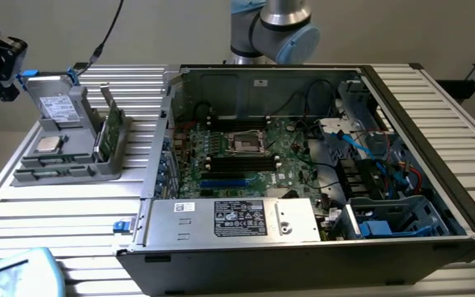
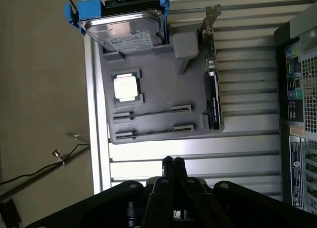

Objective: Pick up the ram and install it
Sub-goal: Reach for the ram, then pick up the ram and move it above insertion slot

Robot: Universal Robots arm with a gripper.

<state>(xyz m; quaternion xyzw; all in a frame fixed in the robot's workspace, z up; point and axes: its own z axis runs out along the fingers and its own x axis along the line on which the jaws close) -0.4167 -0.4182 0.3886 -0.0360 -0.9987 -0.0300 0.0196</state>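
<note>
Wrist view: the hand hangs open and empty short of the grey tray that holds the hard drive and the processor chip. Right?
No: the hand is shut, not open; the wrist view shows its fingertips pressed together. The rest holds: it hangs empty short of the grey tray with the hard drive and the processor chip.

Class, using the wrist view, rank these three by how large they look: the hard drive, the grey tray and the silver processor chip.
1. grey tray
2. hard drive
3. silver processor chip
The differences are plain, so nearness to the camera does not change this order.
</note>
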